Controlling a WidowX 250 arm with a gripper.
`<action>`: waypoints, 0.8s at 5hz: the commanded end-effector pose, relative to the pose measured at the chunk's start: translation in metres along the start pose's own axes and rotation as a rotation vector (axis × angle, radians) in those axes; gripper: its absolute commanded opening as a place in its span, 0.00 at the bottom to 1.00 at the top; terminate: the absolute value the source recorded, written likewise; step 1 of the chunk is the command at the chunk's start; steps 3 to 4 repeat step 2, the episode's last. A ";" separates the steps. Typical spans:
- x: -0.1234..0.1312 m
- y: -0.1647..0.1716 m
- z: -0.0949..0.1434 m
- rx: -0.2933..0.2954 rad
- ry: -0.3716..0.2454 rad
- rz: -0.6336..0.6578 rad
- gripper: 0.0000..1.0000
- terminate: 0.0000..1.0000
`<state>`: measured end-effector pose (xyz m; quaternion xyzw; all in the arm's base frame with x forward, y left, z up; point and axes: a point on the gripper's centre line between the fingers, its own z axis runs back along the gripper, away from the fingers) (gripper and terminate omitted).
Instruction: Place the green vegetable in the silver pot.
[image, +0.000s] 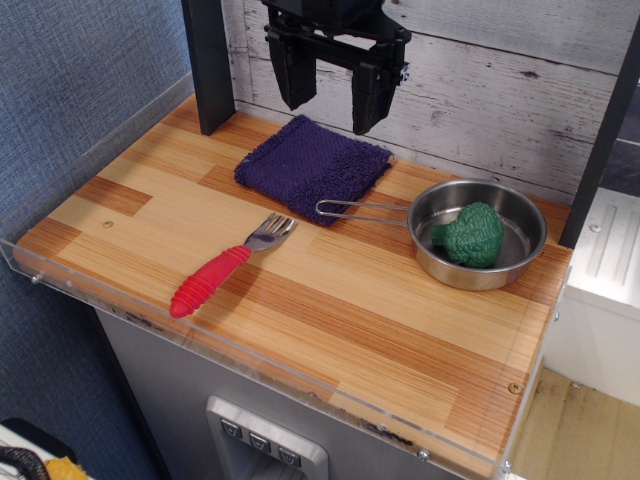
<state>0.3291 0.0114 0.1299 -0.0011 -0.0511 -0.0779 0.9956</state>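
Observation:
The green vegetable (470, 235), a small dark green toy broccoli, lies inside the silver pot (520, 262) at the right of the wooden counter. The pot's thin wire loop handle (360, 209) points left toward the cloth. My gripper (330, 118) hangs open and empty high at the back, above the purple cloth, well left of the pot and apart from it.
A folded purple cloth (312, 165) lies at the back middle. A fork with a red handle (228, 266) lies left of centre. A dark post (207, 62) stands at the back left, another at the right edge (603, 140). A clear rim (250, 360) lines the front edge.

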 end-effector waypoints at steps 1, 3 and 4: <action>0.000 -0.002 0.016 0.011 -0.053 -0.003 1.00 0.00; 0.000 -0.002 0.016 0.011 -0.053 -0.003 1.00 1.00; 0.000 -0.002 0.016 0.011 -0.053 -0.003 1.00 1.00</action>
